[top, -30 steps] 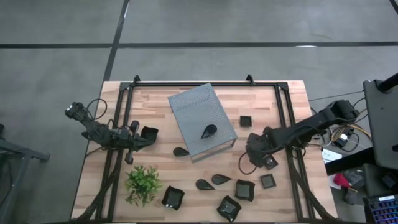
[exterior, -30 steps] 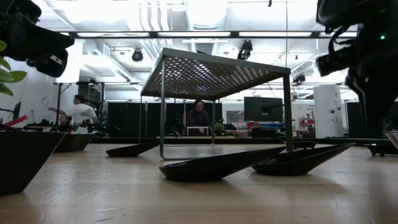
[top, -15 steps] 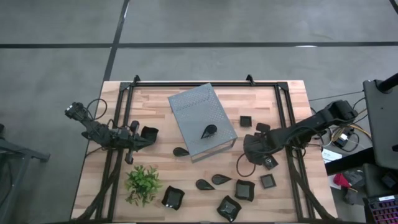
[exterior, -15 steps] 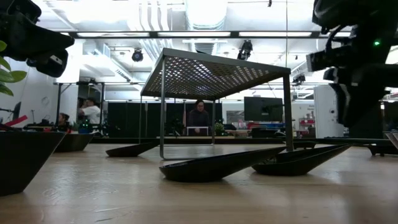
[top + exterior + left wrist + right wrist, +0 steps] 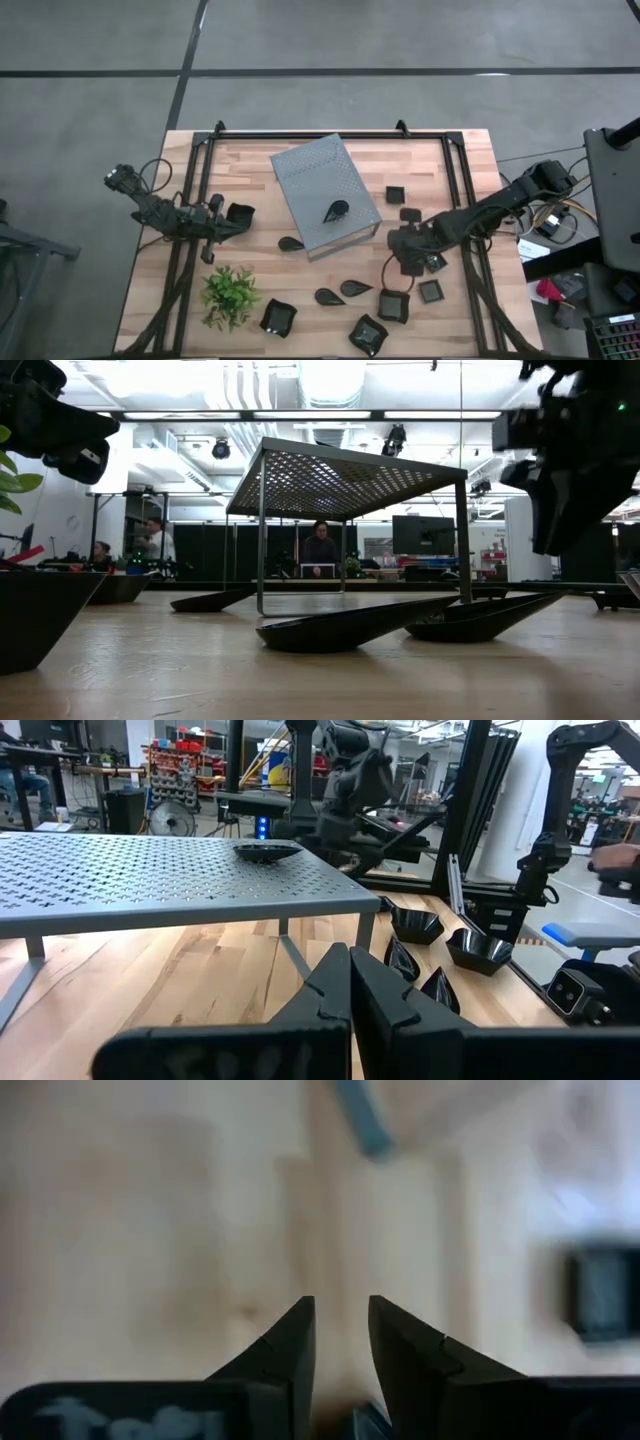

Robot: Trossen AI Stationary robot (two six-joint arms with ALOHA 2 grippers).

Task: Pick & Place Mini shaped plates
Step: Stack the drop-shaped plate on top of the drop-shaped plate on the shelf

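Two dark, slim jointed arms, black cables looping off both; right gripper [image 5: 340, 1342] shows tapered matte-black fingers [image 5: 290, 1348].

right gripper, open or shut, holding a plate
Open and empty: in the right wrist view the right gripper shows a bare gap between its fingers, only blurred wooden table beyond.

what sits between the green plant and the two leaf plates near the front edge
One square black plate lies between the plant and the two leaf plates, slightly nearer the front edge. The high view shows it.
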